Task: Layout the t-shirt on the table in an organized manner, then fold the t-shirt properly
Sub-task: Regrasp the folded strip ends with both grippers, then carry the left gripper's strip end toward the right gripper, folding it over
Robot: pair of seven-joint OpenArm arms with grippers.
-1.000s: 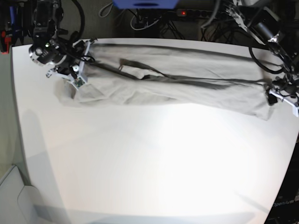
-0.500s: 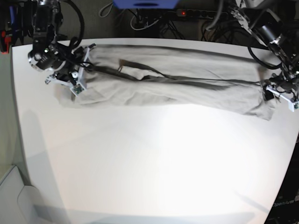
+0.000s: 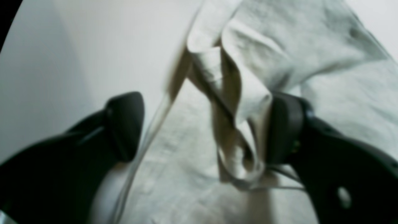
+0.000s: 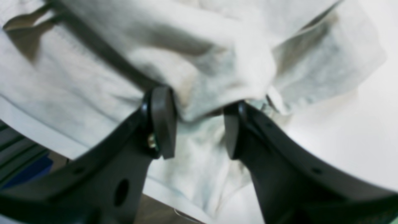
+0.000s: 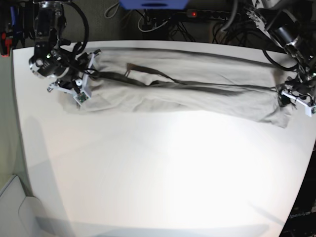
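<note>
The light grey-beige t-shirt (image 5: 187, 94) lies stretched in a long wrinkled band across the far part of the white table (image 5: 158, 173). My right gripper (image 5: 81, 74) is at the shirt's left end. In the right wrist view this gripper (image 4: 199, 105) is part open, with a bunched fold of the t-shirt (image 4: 217, 71) between its fingers. My left gripper (image 5: 291, 96) is at the shirt's right end. In the left wrist view it (image 3: 205, 102) stands open, with a folded hem of the t-shirt (image 3: 248, 93) between its fingers, resting against the right finger (image 3: 284, 124).
Cables and a power strip (image 5: 212, 15) lie behind the table's far edge. The table's right edge runs close beside the left gripper. A pale box corner (image 5: 15, 207) sits at the lower left.
The left gripper has moved in onto the shirt's right end and its jaws have narrowed. The right gripper has barely moved.
</note>
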